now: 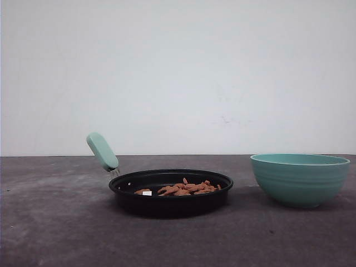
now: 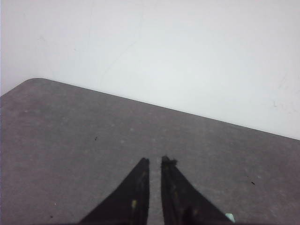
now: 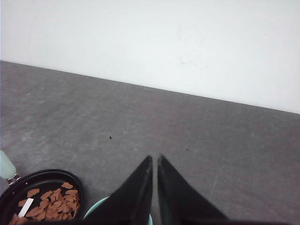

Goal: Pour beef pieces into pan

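Observation:
The black pan [image 1: 170,192] sits on the grey table, its mint-green handle [image 1: 102,151] angled up to the left. Reddish-brown beef pieces [image 1: 186,188] lie heaped inside it, with a small white piece among them. The right wrist view catches the pan [image 3: 41,176] and beef pieces [image 3: 47,202] too. My right gripper [image 3: 155,158] is shut and empty, above the teal bowl's rim [image 3: 93,209]. My left gripper [image 2: 155,160] hangs over bare table, jaws nearly together with nothing between them.
A teal ribbed bowl [image 1: 300,178] stands upright to the right of the pan. The grey table [image 1: 55,233] runs back to a white wall. A rounded table corner [image 2: 35,80] appears in the left wrist view.

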Controlling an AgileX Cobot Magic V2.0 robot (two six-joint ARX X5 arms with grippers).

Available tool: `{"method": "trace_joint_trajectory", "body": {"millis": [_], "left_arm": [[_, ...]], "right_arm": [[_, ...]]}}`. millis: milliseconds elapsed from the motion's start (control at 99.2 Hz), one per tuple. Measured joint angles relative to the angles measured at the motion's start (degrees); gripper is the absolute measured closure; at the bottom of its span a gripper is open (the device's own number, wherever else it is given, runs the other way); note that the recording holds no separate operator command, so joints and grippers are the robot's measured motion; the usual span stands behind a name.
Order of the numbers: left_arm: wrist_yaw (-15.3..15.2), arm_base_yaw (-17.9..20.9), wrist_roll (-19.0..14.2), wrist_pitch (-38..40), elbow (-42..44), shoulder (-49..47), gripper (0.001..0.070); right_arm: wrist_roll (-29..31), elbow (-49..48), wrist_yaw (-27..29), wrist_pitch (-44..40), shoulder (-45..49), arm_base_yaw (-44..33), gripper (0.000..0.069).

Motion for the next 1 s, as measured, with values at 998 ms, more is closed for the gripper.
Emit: {"method": "trace_joint_trajectory", "body": {"millis": [998], "left_arm": [[0.0,0.0,0.0,-0.1,0.0,-0.1,0.0688]], "right_arm": [[0.9,-48.8,-6.5,10.1,-29.4,-11.7,0.0675]]}}
